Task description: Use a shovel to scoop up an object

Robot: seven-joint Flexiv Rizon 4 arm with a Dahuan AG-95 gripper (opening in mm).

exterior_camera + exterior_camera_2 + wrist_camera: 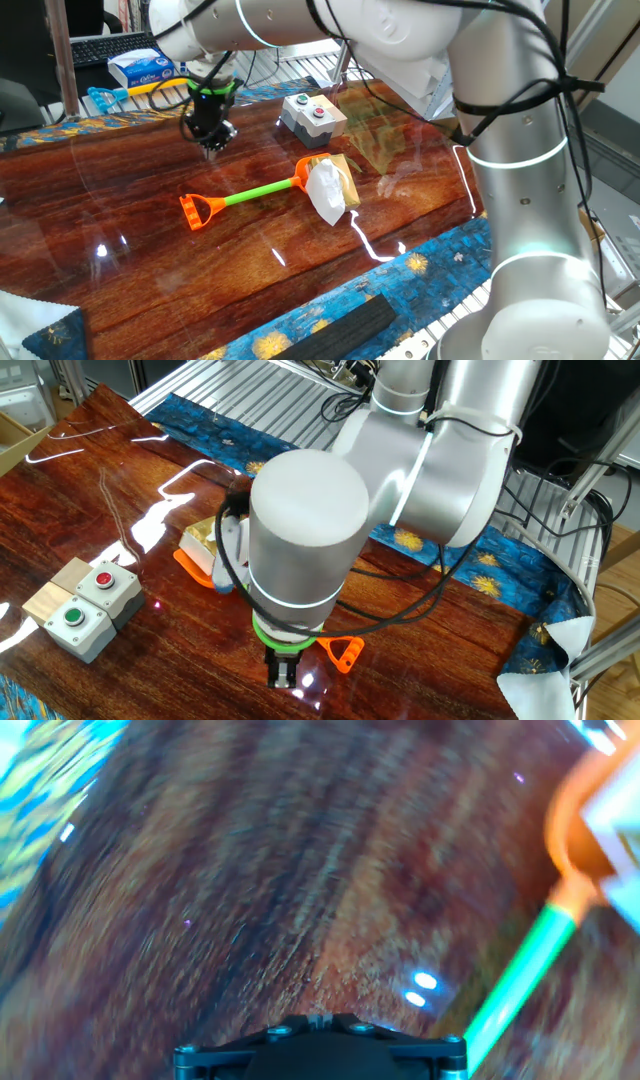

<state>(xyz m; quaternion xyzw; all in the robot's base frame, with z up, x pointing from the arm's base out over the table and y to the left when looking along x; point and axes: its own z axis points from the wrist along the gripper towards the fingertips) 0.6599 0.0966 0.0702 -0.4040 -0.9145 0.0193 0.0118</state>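
So the shovel (pixel 245 195) is laid flat on the wooden table (pixel 120 250), its orange blade already tucked under or against the white crumpled object (pixel 328 190), which is seen just in front of the button box (pixel 312 115) towards the far edge. The orange grip end is pointed at the near-left corner, probably so it can be reached from above without the lump being disturbed. The gripper (pixel 213 148) is hung above bare wood beside the handle, nothing held; the fingers are closed together.

The whole tool and lump are only shown by one fixed view. In the other fixed view most of that is hidden by the arm, with just the grip end (pixel 342 652) and parts of the blade and lump left visible. Only a blurry green shaft (pixel 510 985) and parts of the blade and lump are caught by the hand view.
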